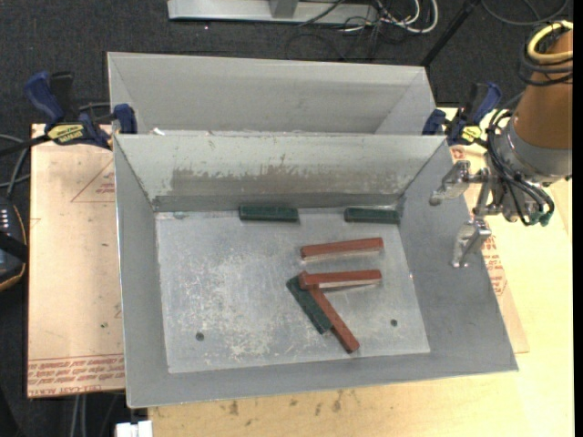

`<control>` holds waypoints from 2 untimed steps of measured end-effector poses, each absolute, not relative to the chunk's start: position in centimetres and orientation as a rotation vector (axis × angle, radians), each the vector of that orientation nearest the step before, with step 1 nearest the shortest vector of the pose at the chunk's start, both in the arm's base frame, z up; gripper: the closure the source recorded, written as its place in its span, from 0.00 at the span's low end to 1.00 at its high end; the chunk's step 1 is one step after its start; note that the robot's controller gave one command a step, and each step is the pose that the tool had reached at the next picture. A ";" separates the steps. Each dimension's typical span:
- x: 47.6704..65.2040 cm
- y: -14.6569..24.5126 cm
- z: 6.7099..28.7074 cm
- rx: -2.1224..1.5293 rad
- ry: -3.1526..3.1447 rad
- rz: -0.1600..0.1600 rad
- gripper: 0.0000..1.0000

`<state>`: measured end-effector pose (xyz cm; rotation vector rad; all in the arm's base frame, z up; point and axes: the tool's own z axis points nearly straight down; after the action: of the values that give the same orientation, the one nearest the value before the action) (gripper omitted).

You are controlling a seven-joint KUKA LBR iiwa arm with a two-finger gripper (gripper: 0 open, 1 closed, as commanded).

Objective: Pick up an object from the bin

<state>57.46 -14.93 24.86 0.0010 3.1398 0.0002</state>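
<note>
Hand (458,215) wide, empty, over bin (455,317) right wall — best aimed at upper red-brown bar (342,248), straddling narrow width.

My arm (545,107) runs off the right edge, so most of it is cut off. Right of the bin's middle, a dark green bar (310,308) lies tight against a slanted red-brown bar (342,333). Where their upper ends meet a level red-brown bar (342,280), I cannot tell which one lies on top.
</note>
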 end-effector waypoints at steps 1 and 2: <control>57.0 -13.8 19.9 0.077 3.132 -0.001 0.00; 61.5 -11.3 7.8 0.092 3.127 -0.001 1.00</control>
<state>61.51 -11.25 7.85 0.0919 3.1269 -0.0014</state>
